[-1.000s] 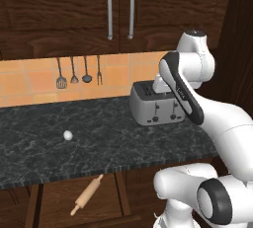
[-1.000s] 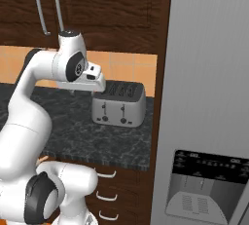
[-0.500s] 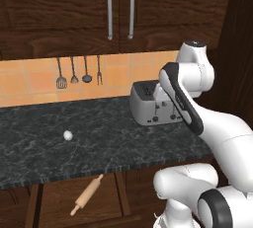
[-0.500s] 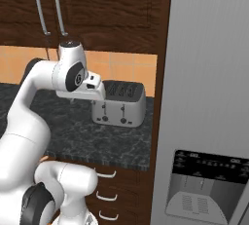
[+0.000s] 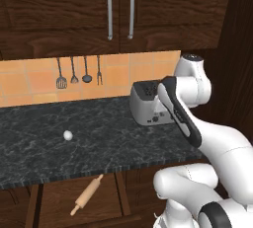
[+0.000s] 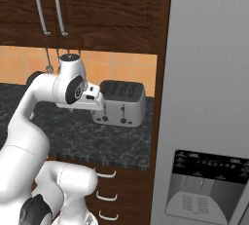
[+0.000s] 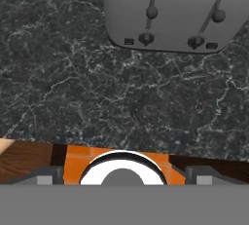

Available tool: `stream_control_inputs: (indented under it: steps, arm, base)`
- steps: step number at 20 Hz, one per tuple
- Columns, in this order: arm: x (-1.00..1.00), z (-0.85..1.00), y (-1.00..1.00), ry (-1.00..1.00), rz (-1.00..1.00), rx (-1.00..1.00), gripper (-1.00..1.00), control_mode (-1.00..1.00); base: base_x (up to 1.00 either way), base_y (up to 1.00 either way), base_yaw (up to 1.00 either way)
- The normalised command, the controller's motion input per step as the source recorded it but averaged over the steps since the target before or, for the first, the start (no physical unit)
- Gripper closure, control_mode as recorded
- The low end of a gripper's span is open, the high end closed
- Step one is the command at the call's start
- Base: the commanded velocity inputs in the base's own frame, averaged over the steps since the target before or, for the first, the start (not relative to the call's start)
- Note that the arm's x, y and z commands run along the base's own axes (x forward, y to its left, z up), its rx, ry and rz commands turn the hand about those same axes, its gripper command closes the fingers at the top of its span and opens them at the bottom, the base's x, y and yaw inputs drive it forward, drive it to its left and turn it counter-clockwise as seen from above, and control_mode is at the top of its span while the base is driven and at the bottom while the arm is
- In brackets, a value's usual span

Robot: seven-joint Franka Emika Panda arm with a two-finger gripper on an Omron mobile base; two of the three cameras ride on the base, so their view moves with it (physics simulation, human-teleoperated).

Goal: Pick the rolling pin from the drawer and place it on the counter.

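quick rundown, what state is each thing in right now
drawer: pulled open below the counter edge
rolling pin: lying diagonally in the drawer, not picked
counter: holds the toaster and ball
toaster: upright at the back, both levers up
white ball: resting on the counter, left of the toaster
upper cabinets: doors closed

The rolling pin [image 5: 86,195] lies in the drawer [image 5: 59,200] below the counter [image 5: 99,143] (toaster [image 5: 148,102] at its right).
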Motion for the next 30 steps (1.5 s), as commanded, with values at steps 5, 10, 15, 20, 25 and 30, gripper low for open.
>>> stream_control_inputs:
  steps: [5,10,15,20,25,30]
  arm:
    - [-0.03,-0.31,0.30,0.00,0.09,0.00,-1.00,-1.00]
    - [-0.01,-0.30,0.51,0.00,0.05,-0.04,-1.00,-1.00]
    - [-0.08,-0.29,0.75,0.00,0.03,-0.10,-1.00,-1.00]
    - [-0.16,-0.24,0.80,0.01,0.00,-0.07,-1.00,-1.00]
    - [-0.23,-0.10,0.35,0.26,-0.02,0.16,-1.00,-1.00]
    - [-0.34,-0.06,0.41,0.31,-0.07,0.13,-1.00,-1.00]
  base:
    - [0.00,0.00,0.00]
    - [0.00,0.00,0.00]
    - [0.00,0.00,0.00]
    - [0.00,0.00,0.00]
    - [0.00,0.00,0.00]
    - [0.00,0.00,0.00]
